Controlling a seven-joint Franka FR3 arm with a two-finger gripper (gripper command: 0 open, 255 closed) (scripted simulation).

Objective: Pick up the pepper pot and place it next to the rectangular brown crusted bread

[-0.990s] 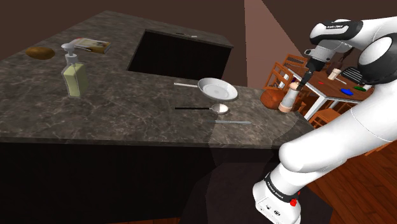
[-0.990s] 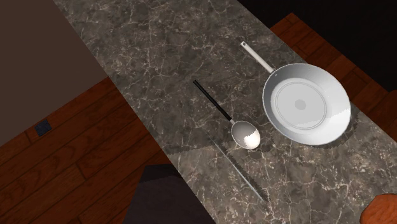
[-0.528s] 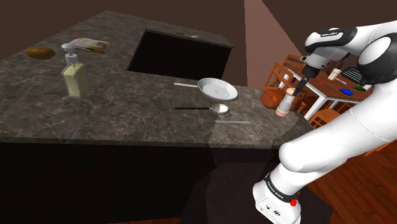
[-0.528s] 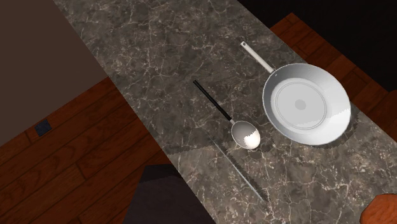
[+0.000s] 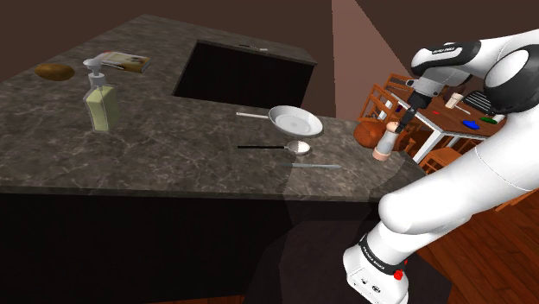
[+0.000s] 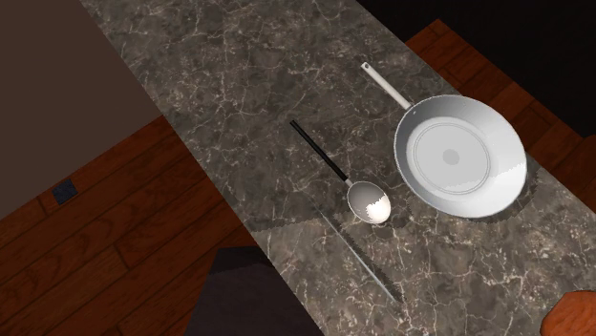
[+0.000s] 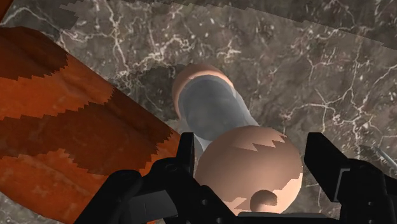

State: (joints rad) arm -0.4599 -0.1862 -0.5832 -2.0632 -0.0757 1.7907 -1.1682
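Cataloguing the counter's right end: pepper pot in the grip

Item 1, pepper pot [image 5: 385, 143]: grey body, pinkish-tan cap and foot, leaning a little, sitting at the right end of the dark marbled counter [image 5: 173, 155] in the shoulder view. Whether its foot is touching the stone cannot be told.

Item 2, gripper [image 5: 402, 119]: hanging directly over the pot. In the wrist view its black fingers [image 7: 184, 159] are standing fairly wide and clasping the round cap between them.

Item 3, reddish-brown loaf [image 5: 369, 131]: lying just beside the pot, on its far-left side in the shoulder view.

Item 4, pale frying pan [image 5: 295, 120]: resting left of the loaf, handle pointing left.

Item 5, ladle [image 5: 296, 147] with a black handle: lying nearer than the pan, just beside it.

Item 6, thin metal rod [image 5: 315, 165]: lying nearer again, close to the counter's edge.

Item 7, spray bottle [image 5: 100, 108] of yellowish liquid: standing well apart, toward the shoulder view's left.

Item 8, black rectangular opening [image 5: 242, 73]: lying in the counter beyond the pan.
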